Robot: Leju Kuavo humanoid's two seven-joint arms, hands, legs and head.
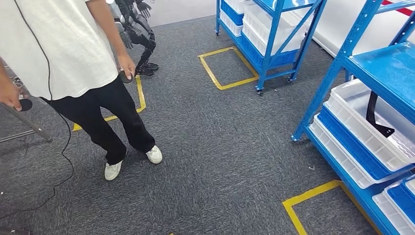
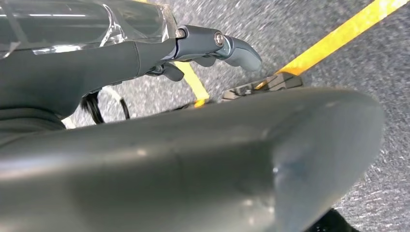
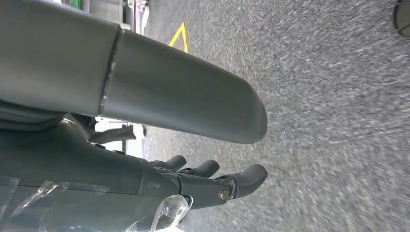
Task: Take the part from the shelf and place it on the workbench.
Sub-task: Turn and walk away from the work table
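On the blue shelf point(image 1: 386, 73) at our right, a dark bent part point(image 1: 374, 115) lies in a white bin point(image 1: 362, 127), tipped against the bin's floor and ready for lifting out; we judge it the task's thing. Our left hand point(image 2: 217, 46) and right hand point(image 3: 212, 181) hang toward the grey carpet point(image 1: 220, 147), fingers loosely apart, holding nothing. A person point(image 1: 73, 58) stands to our left beside yellow floor tape point(image 1: 227, 66). Open carpet lies between us and the shelf's edge.

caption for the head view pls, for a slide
A person stands on grey carpet marked with yellow tape, beside blue shelves holding white bins.
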